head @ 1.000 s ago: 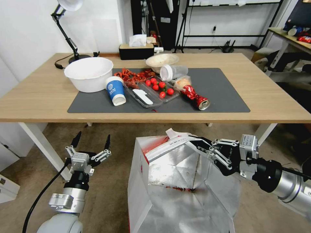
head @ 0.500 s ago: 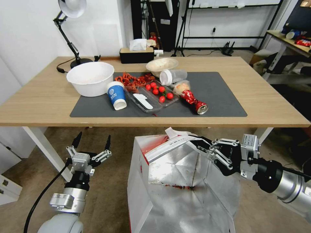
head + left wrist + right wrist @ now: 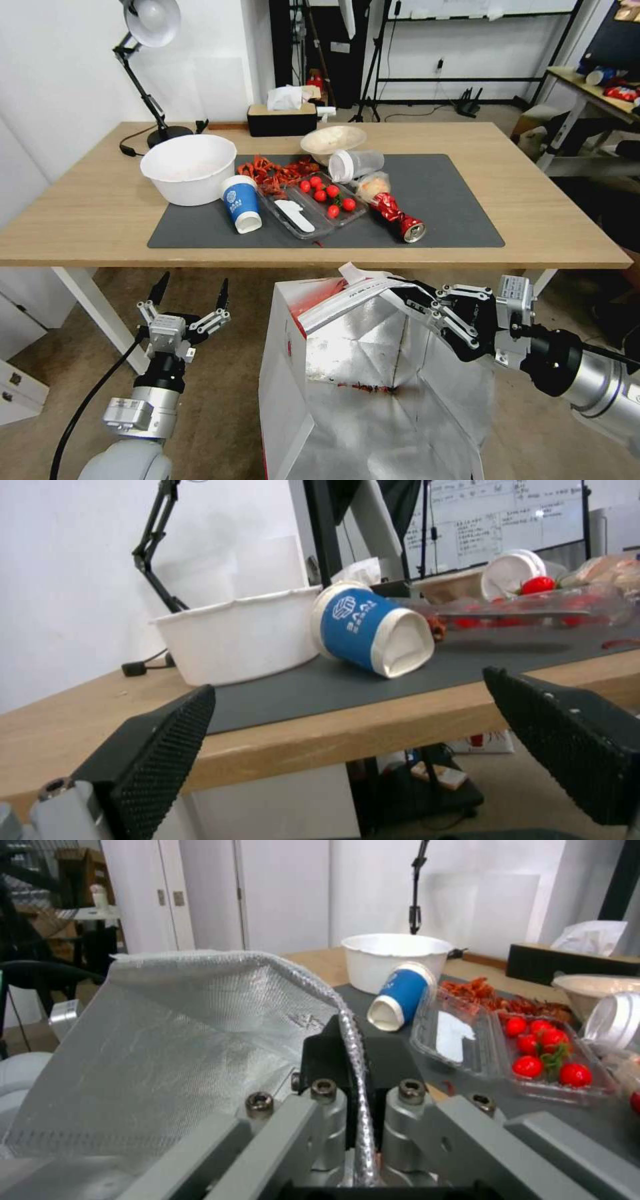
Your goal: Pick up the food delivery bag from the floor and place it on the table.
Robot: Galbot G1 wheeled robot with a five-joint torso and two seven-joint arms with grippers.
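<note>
The food delivery bag [image 3: 360,393] hangs open in front of me, below the table's front edge, white outside with silver foil [image 3: 167,1050] inside. My right gripper [image 3: 415,301] is shut on the bag's upper rim at its right side, and the foil edge is pinched between its fingers [image 3: 327,1055]. My left gripper [image 3: 190,293] is open and holds nothing. It points forward, left of the bag and apart from it, over the floor [image 3: 220,400]. Its two fingers [image 3: 160,745] frame the table [image 3: 533,220] edge in the left wrist view.
On the table's grey mat [image 3: 453,200] lie a white bowl [image 3: 188,167], a tipped blue cup [image 3: 241,203], a clear tray of tomatoes [image 3: 327,200] and a crushed red can [image 3: 399,217]. A lamp [image 3: 150,27] and tissue box [image 3: 282,119] stand behind. A white table leg [image 3: 100,307] stands near my left gripper.
The whole picture has shifted: the table now sits a little lower in view, while both arms and the bag keep their places. The right gripper's hold on the rim is unchanged.
</note>
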